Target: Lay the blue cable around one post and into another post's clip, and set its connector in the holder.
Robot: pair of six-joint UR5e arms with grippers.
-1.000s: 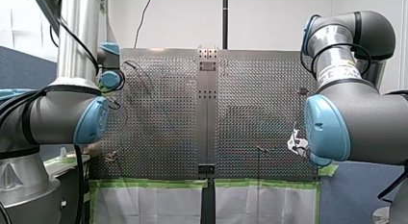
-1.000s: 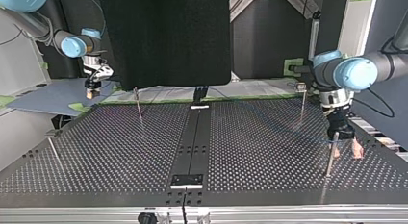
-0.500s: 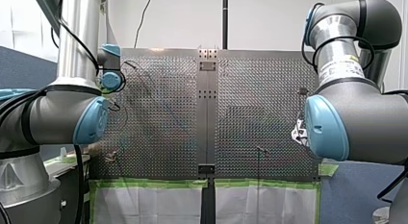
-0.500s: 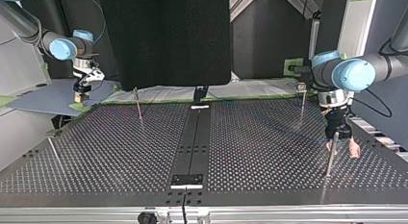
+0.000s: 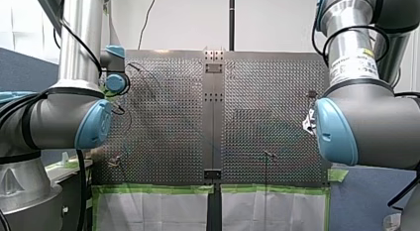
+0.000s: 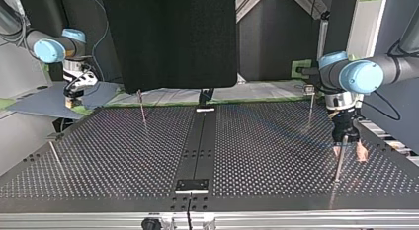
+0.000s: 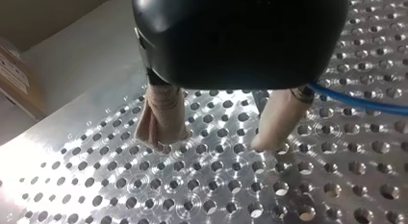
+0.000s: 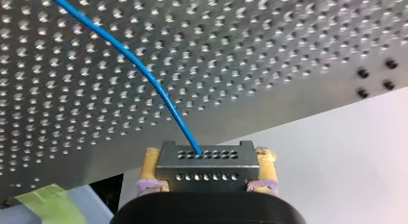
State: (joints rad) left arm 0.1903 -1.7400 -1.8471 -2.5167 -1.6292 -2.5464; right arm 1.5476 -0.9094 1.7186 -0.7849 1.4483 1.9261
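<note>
Blue cable (image 8: pixel 144 72) runs from a grey metal connector (image 8: pixel 204 164), which my right gripper (image 8: pixel 208 170) clamps between its yellow pads (image 8: pixel 153 168). From there the cable passes out over the table (image 6: pixel 276 156). In the top view this gripper hangs off the table's far left corner, so the connector is in the air and not in any holder. My left gripper (image 7: pixel 219 140) stands spread, with its beige pads (image 7: pixel 161 113) down at the perforated plate and nothing between them. The cable passes just beside one pad (outside the gap, not in it). In the top view this gripper is close to the near right post (image 6: pixel 339 163).

Step in hand, as judged: leading the cable to a post. To do it well, the right gripper should carry the connector with little slack, sweeping so that the cable wraps the post's far side. The left gripper should close only once the cable lies between its pads, lest it snag the post.

Count: arms, two; grippers, two; cable, one; connector, one; posts in the top view, four.
</note>
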